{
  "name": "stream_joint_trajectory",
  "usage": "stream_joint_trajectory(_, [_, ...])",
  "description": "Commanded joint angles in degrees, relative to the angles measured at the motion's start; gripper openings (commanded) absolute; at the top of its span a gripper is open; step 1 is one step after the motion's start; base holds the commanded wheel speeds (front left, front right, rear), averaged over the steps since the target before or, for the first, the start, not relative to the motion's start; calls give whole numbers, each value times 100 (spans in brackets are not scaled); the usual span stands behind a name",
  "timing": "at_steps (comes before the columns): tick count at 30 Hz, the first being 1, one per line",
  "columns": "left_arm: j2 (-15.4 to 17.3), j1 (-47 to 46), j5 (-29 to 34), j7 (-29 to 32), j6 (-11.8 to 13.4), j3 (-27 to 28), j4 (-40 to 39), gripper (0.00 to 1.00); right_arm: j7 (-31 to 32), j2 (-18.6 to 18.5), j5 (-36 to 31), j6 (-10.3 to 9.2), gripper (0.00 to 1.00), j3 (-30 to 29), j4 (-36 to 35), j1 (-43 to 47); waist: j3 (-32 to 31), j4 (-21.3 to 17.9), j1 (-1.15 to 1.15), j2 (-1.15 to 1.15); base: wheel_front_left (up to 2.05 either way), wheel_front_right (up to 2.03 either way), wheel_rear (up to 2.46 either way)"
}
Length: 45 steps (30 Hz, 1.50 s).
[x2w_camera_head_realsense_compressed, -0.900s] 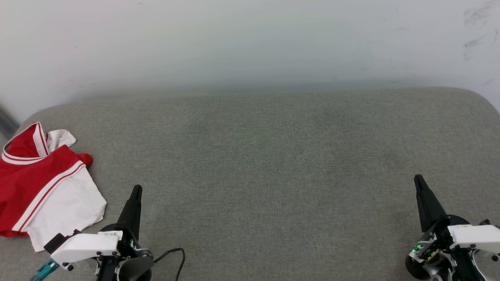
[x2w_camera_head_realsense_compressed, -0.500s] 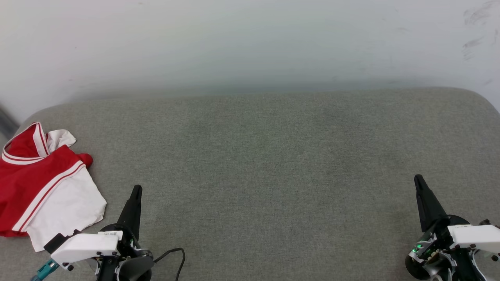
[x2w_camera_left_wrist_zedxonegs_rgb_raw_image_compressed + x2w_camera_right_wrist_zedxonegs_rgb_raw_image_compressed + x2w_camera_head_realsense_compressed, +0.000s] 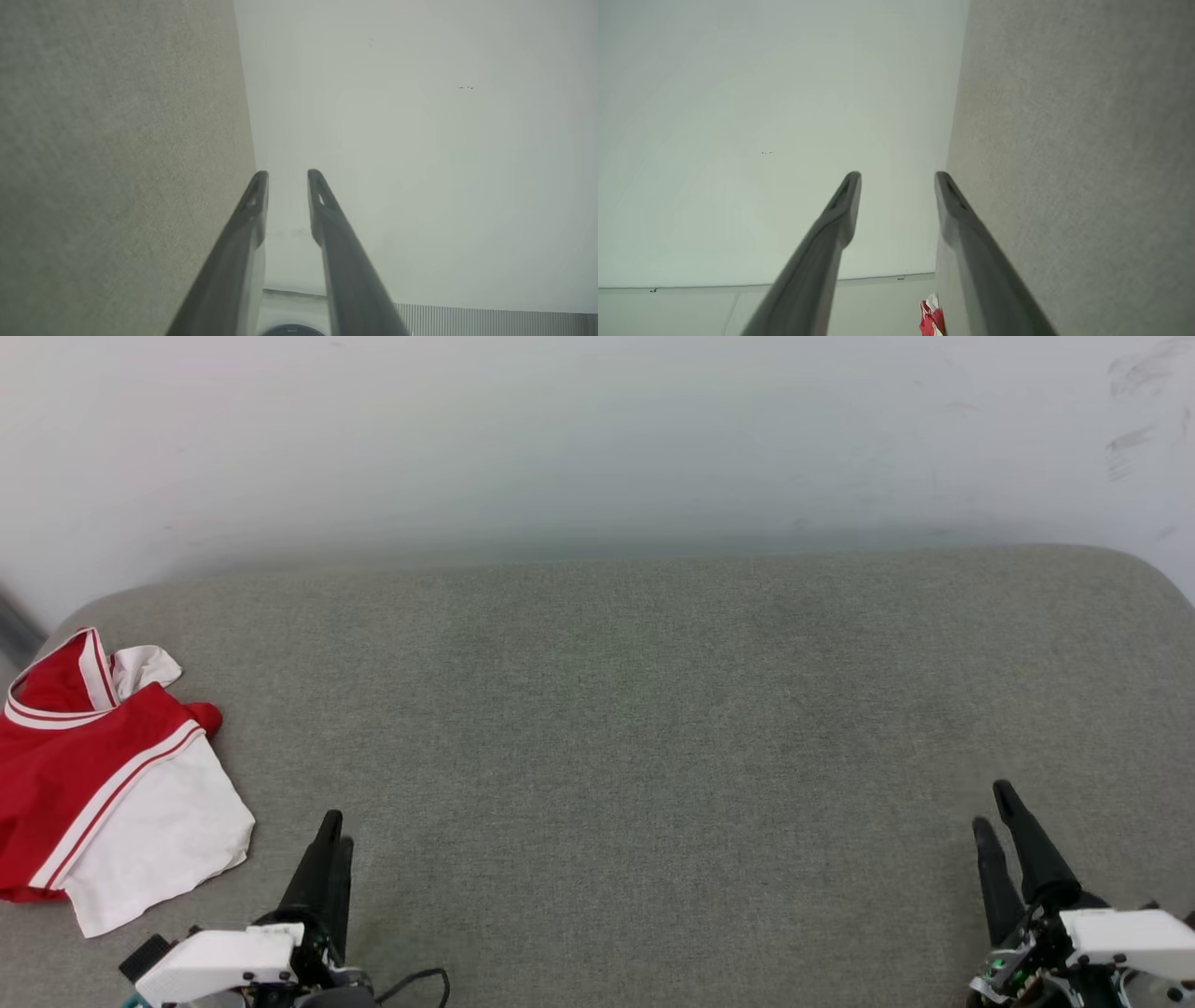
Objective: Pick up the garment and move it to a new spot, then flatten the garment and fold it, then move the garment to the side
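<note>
The garment [image 3: 84, 775] lies crumpled at the far left of the grey upholstered surface [image 3: 635, 728], red with a white sleeve and striped trim; its left part runs off the head view's edge. My left gripper [image 3: 336, 831] hovers at the lower left, just right of the garment's white sleeve and apart from it. In the left wrist view this left gripper [image 3: 287, 175] stands open, fingers apart with nothing between. My right gripper [image 3: 990, 805] is at the lower right, far from the garment. The right wrist view shows the right gripper [image 3: 896, 176] open and empty, with the garment [image 3: 931, 319] small and far off.
A pale wall [image 3: 597, 429] rises behind the grey surface, whose back corners are rounded. A black cable [image 3: 425, 980] loops beside my left wrist at the bottom edge. The wide middle of the surface carries only bare fabric.
Both grippers have drawn back toward the bottom edge of the head view, and both fingers of each now show side by side. The garment has not moved.
</note>
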Motion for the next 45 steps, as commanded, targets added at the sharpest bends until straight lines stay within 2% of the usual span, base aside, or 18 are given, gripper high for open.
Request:
stream_joint_trajectory(1, [8, -64, 15, -43, 0, -6, -98, 100, -40, -1, -27, 1, 100, 13, -80, -60, 2, 0, 0, 0, 0, 0, 0])
stream_joint_trajectory(6, [10, -14, 137, -190, 0, 3, -221, 100, -189, 0, -201, 2, 100, 20, -130, -17, 4, -3, 0, 0, 0, 0, 0])
stream_joint_trajectory(14, [13, -17, 826, -410, 41, 184, -373, 100, -410, 0, -970, 2, 100, -49, -332, 20, 14, -6, 0, 0, 0, 0, 0])
stream_joint_trajectory(30, [19, 109, 2787, -791, 799, -87, -1124, 100, -795, 1, -3055, 3, 100, 51, -1031, 128, 46, -3, 0, 0, 0, 0, 0])
stream_joint_trajectory(38, [22, 208, 3863, -960, 1075, -305, -1212, 100, -967, 2, -4224, 4, 100, 209, -1241, 213, 52, 0, 0, 0, 0, 0, 0])
stream_joint_trajectory(45, [24, 286, 4594, -1096, 1243, -451, -1252, 100, -1102, 3, -4979, 4, 100, 290, -1303, 299, 46, 0, 0, 0, 0, 0, 0])
